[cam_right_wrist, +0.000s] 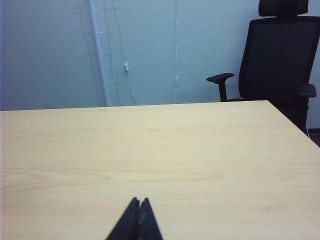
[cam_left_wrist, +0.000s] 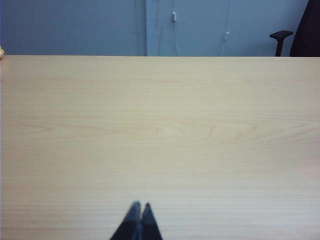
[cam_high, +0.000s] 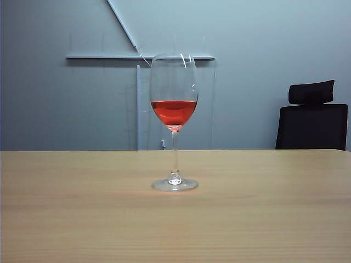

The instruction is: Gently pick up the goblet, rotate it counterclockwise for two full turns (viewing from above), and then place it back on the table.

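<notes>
The goblet (cam_high: 174,109), a tall clear wine glass with red liquid in its bowl, stands upright on its round foot in the middle of the light wood table (cam_high: 66,219) in the exterior view. Neither arm shows in that view. In the left wrist view my left gripper (cam_left_wrist: 141,205) hovers over bare tabletop (cam_left_wrist: 160,125) with its dark fingers pressed together and nothing between them. My right gripper (cam_right_wrist: 139,200) is likewise shut and empty over the table (cam_right_wrist: 150,150). The goblet shows in neither wrist view.
A black office chair (cam_high: 312,118) stands behind the table's far right edge, also seen as the chair (cam_right_wrist: 280,55) in the right wrist view. A grey wall with a rail and thin cables lies beyond the far edge.
</notes>
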Action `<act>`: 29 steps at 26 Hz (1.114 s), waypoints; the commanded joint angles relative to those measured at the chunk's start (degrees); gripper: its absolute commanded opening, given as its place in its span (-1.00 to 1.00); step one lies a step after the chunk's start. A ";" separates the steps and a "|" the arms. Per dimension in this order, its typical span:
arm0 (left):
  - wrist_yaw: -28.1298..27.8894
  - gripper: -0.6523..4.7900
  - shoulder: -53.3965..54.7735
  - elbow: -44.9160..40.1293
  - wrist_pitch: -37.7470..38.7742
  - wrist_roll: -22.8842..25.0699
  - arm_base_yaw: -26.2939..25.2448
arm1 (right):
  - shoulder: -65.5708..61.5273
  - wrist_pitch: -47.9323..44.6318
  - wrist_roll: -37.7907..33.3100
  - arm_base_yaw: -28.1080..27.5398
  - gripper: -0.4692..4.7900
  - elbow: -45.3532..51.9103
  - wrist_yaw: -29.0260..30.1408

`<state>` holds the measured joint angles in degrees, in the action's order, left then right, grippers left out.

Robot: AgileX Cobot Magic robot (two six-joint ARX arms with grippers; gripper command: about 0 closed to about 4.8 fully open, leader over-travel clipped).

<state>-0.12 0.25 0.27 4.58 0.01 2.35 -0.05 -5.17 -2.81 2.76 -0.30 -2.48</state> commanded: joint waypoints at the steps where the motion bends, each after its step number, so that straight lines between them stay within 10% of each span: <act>1: 0.17 -0.78 0.09 0.24 -0.37 0.00 0.11 | 0.09 -0.98 -0.20 0.02 -0.84 0.24 0.07; 11: -0.09 -0.78 0.28 0.24 -0.39 0.00 1.88 | 0.09 -1.62 -3.50 0.04 -0.84 0.24 2.95; 18: 0.00 -0.78 2.25 0.24 -0.37 0.00 16.76 | 0.07 -4.09 -14.12 0.04 -0.84 -0.59 6.19; 25: 0.33 -0.78 5.27 0.24 -0.33 0.00 23.04 | -18.12 -9.42 -10.27 0.13 -0.84 -9.57 20.11; 27: 0.33 -0.78 5.55 0.24 -0.35 0.00 23.06 | -28.83 -17.57 -6.16 0.85 -0.54 -10.93 26.01; 29: 0.33 -0.78 5.53 0.24 -0.37 0.00 23.04 | -41.81 -27.82 -2.40 3.65 0.24 -12.50 29.92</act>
<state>0.01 5.76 0.27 4.58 0.01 25.34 -37.34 -24.93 -8.25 4.99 -11.62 24.91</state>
